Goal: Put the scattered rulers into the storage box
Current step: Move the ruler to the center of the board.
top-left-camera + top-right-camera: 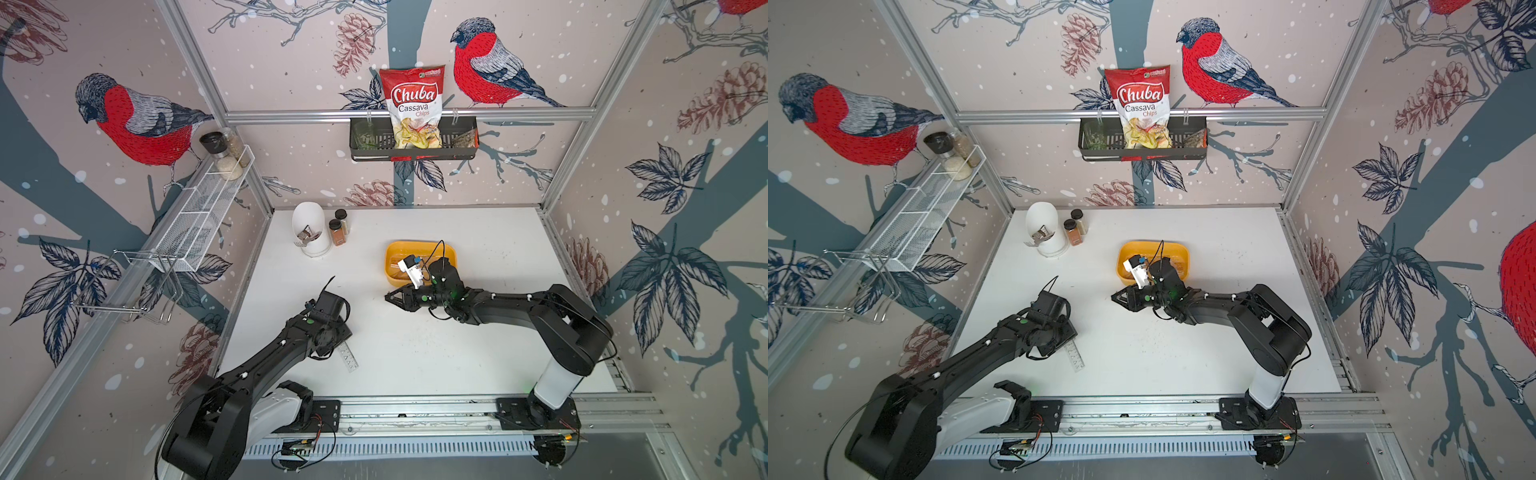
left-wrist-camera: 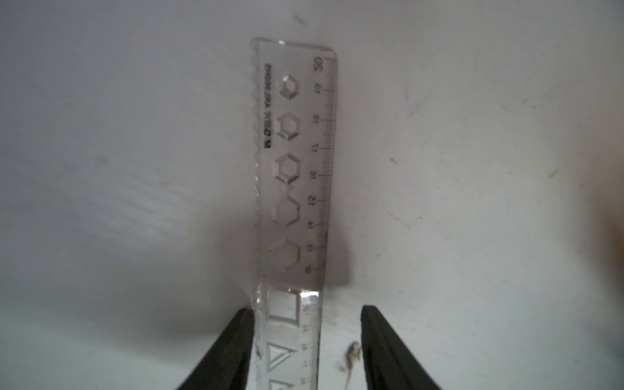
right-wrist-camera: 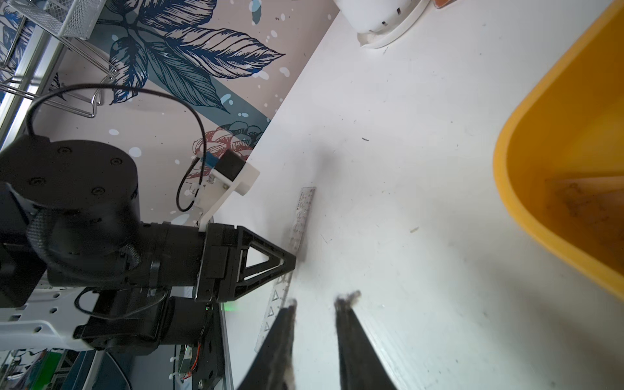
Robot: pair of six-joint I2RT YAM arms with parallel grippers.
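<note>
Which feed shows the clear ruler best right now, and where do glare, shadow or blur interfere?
Left wrist view: the clear plastic stencil ruler has legible markings, with glare near the left pincer and dark shadow beside it. Right wrist view: the right pincer tips are blurred. In both top views: fisheye bending, ruler mostly under the left arm.

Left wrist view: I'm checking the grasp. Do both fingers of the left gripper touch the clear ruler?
No. The left gripper straddles the clear ruler, but bare table shows between it and one finger.
</note>
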